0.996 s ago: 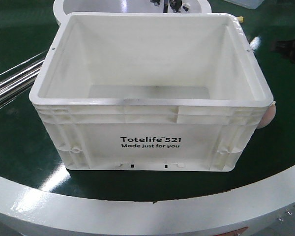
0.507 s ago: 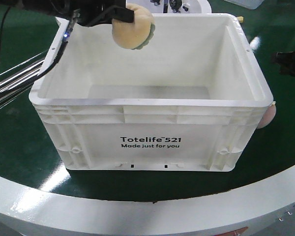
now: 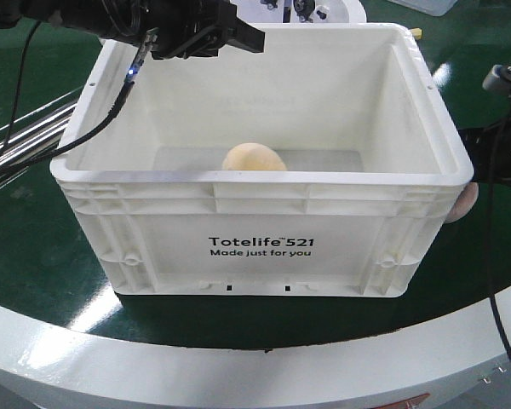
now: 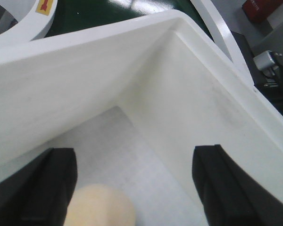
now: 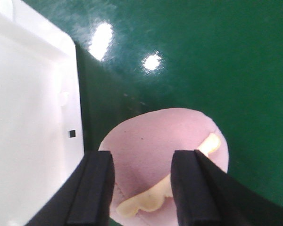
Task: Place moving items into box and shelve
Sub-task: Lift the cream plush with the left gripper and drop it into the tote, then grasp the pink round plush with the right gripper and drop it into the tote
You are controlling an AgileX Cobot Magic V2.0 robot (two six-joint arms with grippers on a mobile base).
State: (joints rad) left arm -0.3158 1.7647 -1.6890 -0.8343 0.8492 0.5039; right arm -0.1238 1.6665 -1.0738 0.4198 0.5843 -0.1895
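Observation:
A white Totelife box (image 3: 264,226) stands on the green table. A cream round plush item (image 3: 254,158) lies on the box floor; it also shows in the left wrist view (image 4: 100,207). My left gripper (image 3: 226,38) hangs open and empty above the box's back left, its fingers (image 4: 52,181) wide apart over the item. A pink round plush item (image 3: 466,198) lies on the table against the box's right side. In the right wrist view this pink item (image 5: 170,136) sits just below my right gripper (image 5: 144,188), whose jaws stand open on either side of it. The right arm (image 3: 502,128) shows at the right edge.
A white curved rim (image 3: 264,362) runs along the table's front edge. A white round object (image 3: 230,10) stands behind the box. Metal rods (image 3: 21,141) lie at the left. The green table (image 5: 217,61) is bare to the right of the pink item.
My left gripper let go of the cream item, which dropped to the box floor. The right arm came in from the right and lowered beside the box over the pink item.

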